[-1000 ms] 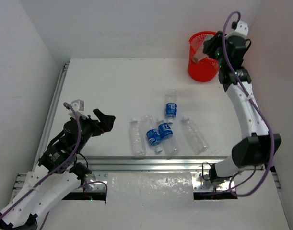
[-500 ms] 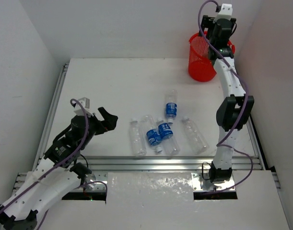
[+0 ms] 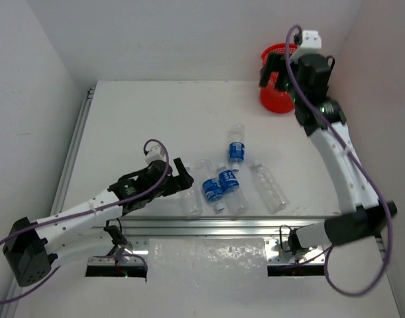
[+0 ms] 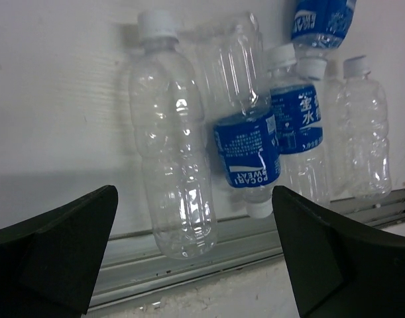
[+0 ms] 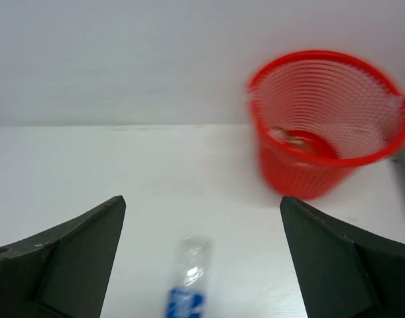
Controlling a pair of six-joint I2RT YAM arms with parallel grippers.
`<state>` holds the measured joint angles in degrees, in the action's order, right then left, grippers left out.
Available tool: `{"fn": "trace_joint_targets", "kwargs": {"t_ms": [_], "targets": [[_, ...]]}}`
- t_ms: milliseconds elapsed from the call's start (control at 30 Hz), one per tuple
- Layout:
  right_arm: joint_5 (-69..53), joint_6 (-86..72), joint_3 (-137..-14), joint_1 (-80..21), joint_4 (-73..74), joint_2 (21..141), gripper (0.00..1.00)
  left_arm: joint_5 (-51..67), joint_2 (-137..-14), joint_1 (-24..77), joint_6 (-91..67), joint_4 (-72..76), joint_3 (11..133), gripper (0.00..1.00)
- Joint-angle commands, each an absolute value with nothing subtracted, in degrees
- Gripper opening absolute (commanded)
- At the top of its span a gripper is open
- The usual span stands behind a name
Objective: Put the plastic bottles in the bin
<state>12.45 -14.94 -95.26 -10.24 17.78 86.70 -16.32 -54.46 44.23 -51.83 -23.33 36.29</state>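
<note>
Several plastic bottles lie near the table's front rail. The leftmost is an unlabelled bottle [image 4: 169, 152] [image 3: 191, 199]. Beside it lie two blue-labelled ones [image 4: 247, 149] [image 3: 212, 188], [image 4: 296, 122] [image 3: 228, 180]. A third blue-labelled bottle [image 3: 236, 148] [image 5: 189, 281] lies farther back, and another unlabelled one [image 3: 269, 187] [image 4: 365, 132] lies at the right. My left gripper [image 3: 184, 176] [image 4: 194, 199] is open, low over the leftmost bottle's base end. The red mesh bin [image 3: 276, 99] [image 5: 328, 156] stands at the back right with a blurred pale object inside. In front of it, my right gripper [image 3: 274, 75] [image 5: 202, 202] hangs open and empty.
An aluminium rail [image 3: 209, 225] [image 4: 189, 255] runs along the table's front edge just in front of the bottles' near ends. White walls close in the left, back and right sides. The bin stands close to the back right corner.
My right gripper has opened and let go of the pale bottle over the bin, then drawn back toward the table. My left arm has reached right, up to the bottles.
</note>
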Motion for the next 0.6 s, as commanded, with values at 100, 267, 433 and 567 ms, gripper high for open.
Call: {"fn": "trace_joint_targets", "kwargs": {"t_ms": [100, 267, 433, 567], "targets": [[5.2, -22.3, -71.7, -17.8, 20.9, 66.8, 0.99, -23.6, -62.7, 51.8, -59.1, -20.5, 40.6, 1.0], [1.9, -24.2, -64.7, -18.2, 21.7, 59.2, 0.99, -25.7, -68.8, 54.1, -61.6, -20.7, 40.7, 0.97], [-3.8, -25.4, -62.8, -18.2, 23.6, 59.1, 0.99, -24.9, -74.6, 54.6, -61.5, -16.9, 38.7, 0.89], [-9.1, -26.4, -60.0, -18.2, 21.7, 59.5, 0.99, -21.5, -79.4, 54.8, -60.7, -13.2, 38.4, 0.85]]}}
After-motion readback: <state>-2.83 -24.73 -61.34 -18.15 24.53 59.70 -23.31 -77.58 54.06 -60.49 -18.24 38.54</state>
